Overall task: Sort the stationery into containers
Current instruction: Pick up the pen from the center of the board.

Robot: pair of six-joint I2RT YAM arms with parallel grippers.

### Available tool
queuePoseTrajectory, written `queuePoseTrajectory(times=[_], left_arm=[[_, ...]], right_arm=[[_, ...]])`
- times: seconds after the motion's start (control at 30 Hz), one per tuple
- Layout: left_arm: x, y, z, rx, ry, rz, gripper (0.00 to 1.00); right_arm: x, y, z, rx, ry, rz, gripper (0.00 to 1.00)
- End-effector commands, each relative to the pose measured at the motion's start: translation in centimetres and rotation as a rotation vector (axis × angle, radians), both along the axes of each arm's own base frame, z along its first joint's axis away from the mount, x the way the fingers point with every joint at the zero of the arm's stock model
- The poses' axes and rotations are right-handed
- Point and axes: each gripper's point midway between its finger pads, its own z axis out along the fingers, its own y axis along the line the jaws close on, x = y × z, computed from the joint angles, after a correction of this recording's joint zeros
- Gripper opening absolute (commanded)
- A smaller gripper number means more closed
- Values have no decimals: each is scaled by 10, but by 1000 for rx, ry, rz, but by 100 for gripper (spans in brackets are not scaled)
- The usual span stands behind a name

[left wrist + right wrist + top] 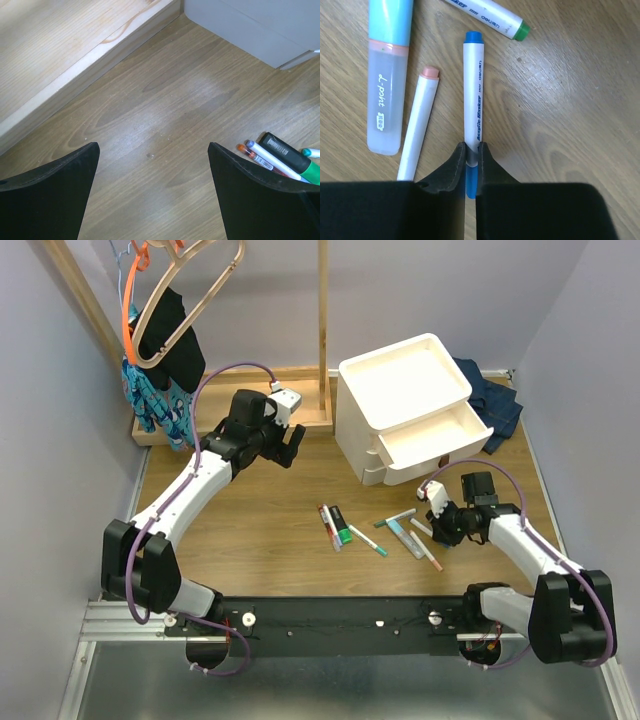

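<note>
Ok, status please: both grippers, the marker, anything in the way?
Left gripper open, empty. Right gripper shut on slim white blue-capped marker. White plastic top drawer open. Peach-tipped white pen close beside marker.

Wooden rack [323, 330], crumpled denim [497, 400], hanging black garment [176, 335]

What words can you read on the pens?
"L-point": on the pale blue tube.
"Acrylic Marker": on the blue-capped marker.
Small print beside it, and on the green-capped marker: too unclear to read.
Print on the black-and-green marker: too blurred.
</note>
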Motion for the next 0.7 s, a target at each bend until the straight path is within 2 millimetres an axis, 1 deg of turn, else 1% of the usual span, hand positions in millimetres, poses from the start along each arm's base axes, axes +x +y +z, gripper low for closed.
queuePoseTrajectory(times=[0.0, 0.03, 0.07, 0.1, 0.13, 0.17, 0.2, 0.27, 0.3, 0.33, 0.37, 0.43, 0.47, 0.5, 0.53, 0.57, 0.67], left_arm=[[-1, 3, 13, -9, -38, 5, 99], [-2, 4, 13, -4, -39, 5, 99], [-1, 3, 14, -6, -44, -1, 99], [-1, 4, 14, -6, -44, 1, 99], [0, 3, 16, -3, -50, 0, 99], [1, 4, 18, -2, -61, 2, 99], [2, 6, 19, 3, -64, 13, 99], [5, 6, 22, 2, -75, 20, 99], [5, 7, 25, 3, -82, 22, 99], [5, 7, 28, -3, -88, 22, 99], [4, 6, 32, -10, -95, 20, 99], [3, 5, 37, -20, -104, 16, 99], [3, 4, 39, -23, -110, 11, 99], [3, 5, 39, -21, -112, 11, 99], [2, 5, 40, -20, -115, 10, 99], [3, 4, 41, -23, -120, 11, 99], [5, 1, 46, -43, -134, 7, 99]], right_arm=[[-6, -5, 11, -38, 8, 15, 7], [-7, -5, 18, -38, -3, 20, 5], [-9, -5, 25, -41, -3, 31, 2], [-18, -7, 33, -53, 17, 56, 1], [-22, -9, 40, -64, 4, 69, 1], [-24, -10, 54, -74, -53, 90, 1], [-28, -12, 62, -83, -77, 96, 1], [-27, -6, 93, -59, -197, 142, 1], [-38, -3, 98, -56, -199, 203, 1], [-41, 4, 109, -24, -231, 246, 1], [-44, 7, 121, -18, -279, 272, 1], [-50, 16, 137, 31, -308, 304, 1], [-49, 20, 155, 45, -347, 316, 1], [-54, 22, 159, 55, -330, 325, 1], [-55, 25, 169, 74, -340, 335, 1], [-53, 26, 188, 80, -381, 332, 1], [-36, 31, 228, 126, -455, 259, 1]])
